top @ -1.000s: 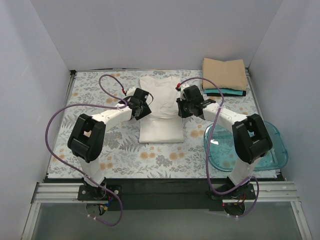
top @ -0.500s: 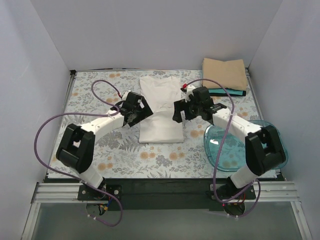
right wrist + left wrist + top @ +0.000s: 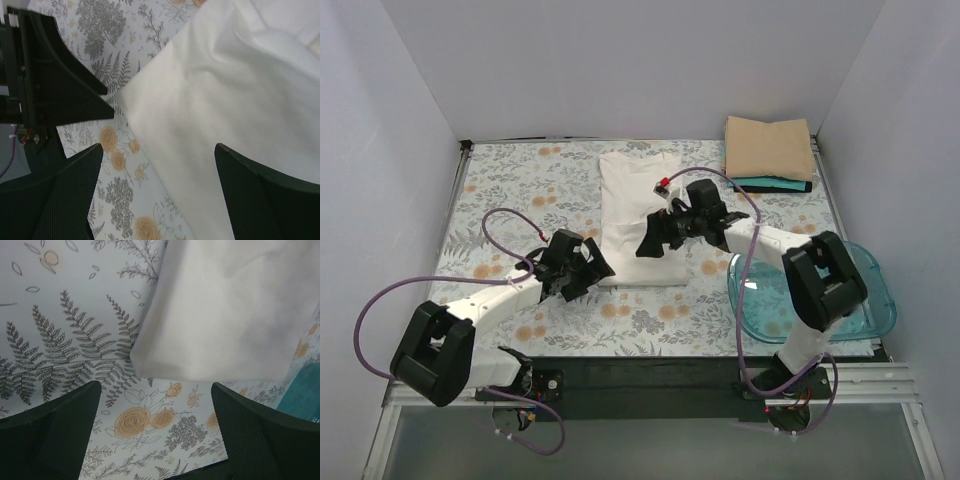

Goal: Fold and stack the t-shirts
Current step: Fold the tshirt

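Note:
The off-white t-shirt lies flat on the floral cover as a long folded strip, collar end to the back. My left gripper hovers open just off its near left corner. In the left wrist view the shirt's corner sits ahead of the gripper, with only floral cover between the fingers. My right gripper is open above the shirt's near right part. The right wrist view has the shirt's edge running between the wide-apart fingertips. Folded t-shirts are stacked at the back right, tan on top of teal.
A clear blue tub stands at the near right, beside the right arm's base. White walls close in the table on three sides. The left gripper's dark body shows at the upper left of the right wrist view.
Both grippers opened wide and came toward the near end of the shirt. The left one swung down to its near left corner. The right one moved left over its lower part.

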`<action>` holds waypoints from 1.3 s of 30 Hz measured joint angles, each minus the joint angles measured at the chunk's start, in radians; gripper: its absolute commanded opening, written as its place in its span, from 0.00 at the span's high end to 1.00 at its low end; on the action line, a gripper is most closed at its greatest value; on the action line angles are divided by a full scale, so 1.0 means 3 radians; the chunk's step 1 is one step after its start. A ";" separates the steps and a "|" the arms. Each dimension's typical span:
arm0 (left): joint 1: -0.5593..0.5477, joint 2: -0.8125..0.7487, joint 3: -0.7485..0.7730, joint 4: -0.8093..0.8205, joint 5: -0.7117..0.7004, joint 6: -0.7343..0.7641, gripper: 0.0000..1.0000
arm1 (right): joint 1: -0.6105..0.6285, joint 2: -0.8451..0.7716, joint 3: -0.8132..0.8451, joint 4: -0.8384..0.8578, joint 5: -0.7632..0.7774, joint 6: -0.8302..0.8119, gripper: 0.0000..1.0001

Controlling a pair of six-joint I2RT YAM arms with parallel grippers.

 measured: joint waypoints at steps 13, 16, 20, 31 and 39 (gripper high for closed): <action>-0.0015 -0.0275 -0.0244 -0.0001 0.0099 -0.0111 0.07 | 0.0053 0.1774 0.1551 0.0216 -0.0292 0.0221 0.02; -0.0015 -0.0276 -0.0244 -0.0001 0.0107 -0.0109 0.07 | 0.0039 0.1872 0.1633 0.0215 -0.0275 0.0268 0.02; -0.0015 -0.0276 -0.0254 0.0000 0.0107 -0.0113 0.06 | 0.0033 0.1923 0.1816 0.0182 -0.0192 0.0278 0.02; -0.0015 0.0033 -0.0164 0.0034 -0.0047 -0.0102 0.35 | 0.0031 0.1035 0.1333 -0.0051 0.0262 0.0202 0.02; -0.0015 0.0220 -0.0136 0.0174 -0.0050 -0.0099 0.76 | 0.0031 -0.0272 0.0134 -0.0039 0.0983 0.0210 0.02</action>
